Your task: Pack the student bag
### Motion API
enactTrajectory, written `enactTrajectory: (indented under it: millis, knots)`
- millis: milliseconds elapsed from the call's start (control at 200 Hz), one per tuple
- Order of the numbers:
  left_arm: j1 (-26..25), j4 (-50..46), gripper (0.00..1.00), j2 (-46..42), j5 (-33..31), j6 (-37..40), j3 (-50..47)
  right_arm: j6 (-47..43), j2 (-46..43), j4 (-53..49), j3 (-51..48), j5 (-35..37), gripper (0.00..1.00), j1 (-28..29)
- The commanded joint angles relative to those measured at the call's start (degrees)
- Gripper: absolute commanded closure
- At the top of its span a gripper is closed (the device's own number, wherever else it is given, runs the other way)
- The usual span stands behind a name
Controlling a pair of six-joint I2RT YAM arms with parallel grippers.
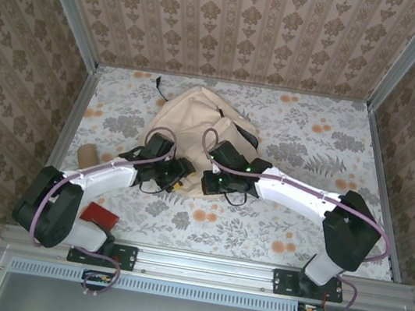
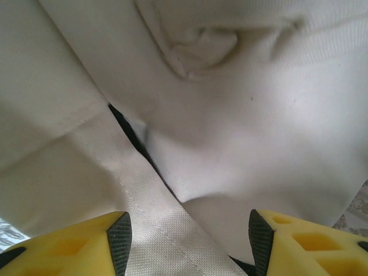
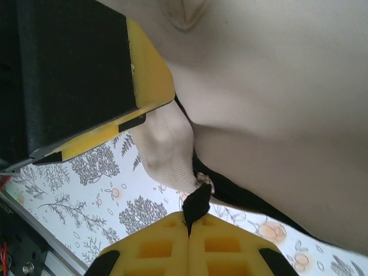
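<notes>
The student bag (image 1: 197, 118) lies crumpled in the middle of the table, a big cream fabric backpack with dark zipper lines. My left gripper (image 1: 181, 173) is at its near edge. In the left wrist view that left gripper (image 2: 190, 236) stands open, its yellow fingers (image 2: 118, 238) wide apart over the cream fabric and a dark zipper line (image 2: 131, 135). My right gripper (image 3: 188, 221) is shut on a black zipper pull tab (image 3: 196, 202) at the bag's near edge (image 3: 276, 86). Close on its left is a yellow and black finger of the left gripper (image 3: 144, 69).
A red flat object (image 1: 99, 215) lies by the left arm's base. A small brown piece (image 1: 85, 154) sits near the left wall. The floral tabletop (image 1: 328, 143) is bare to the right of the bag. Patterned walls close in three sides.
</notes>
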Motion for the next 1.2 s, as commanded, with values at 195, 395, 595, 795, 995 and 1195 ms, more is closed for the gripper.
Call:
enactTrajectory:
  millis: [195,395,595,795,995,1195]
  knots:
    - [-1.79,1.55,0.47,6.63,-3.95,-2.38,3.14,1.79,-3.45,-4.82,-3.70,2.68,1.00,0.18]
    - [-2.55,-1.73,0.49,9.91,-6.50,-2.38,4.80,2.04,-4.78,-4.75,-6.06,1.22,1.00,0.56]
    - [-2.73,-9.38,0.50,11.82,-11.70,-0.88,7.69,1.62,-5.15,-8.12,-7.94,3.31,1.00,0.89]
    - [-2.73,-8.86,0.53,15.73,-11.41,0.43,8.60,1.43,-4.45,-10.30,-8.20,6.22,1.00,0.99]
    - [-2.73,-9.20,0.69,17.29,-12.66,1.02,8.81,1.97,-4.62,-11.25,-7.42,8.80,1.00,0.97]
    - [-2.14,-12.93,0.80,18.39,-15.37,3.01,9.03,2.33,-4.91,-16.42,-5.50,17.52,1.00,0.94]
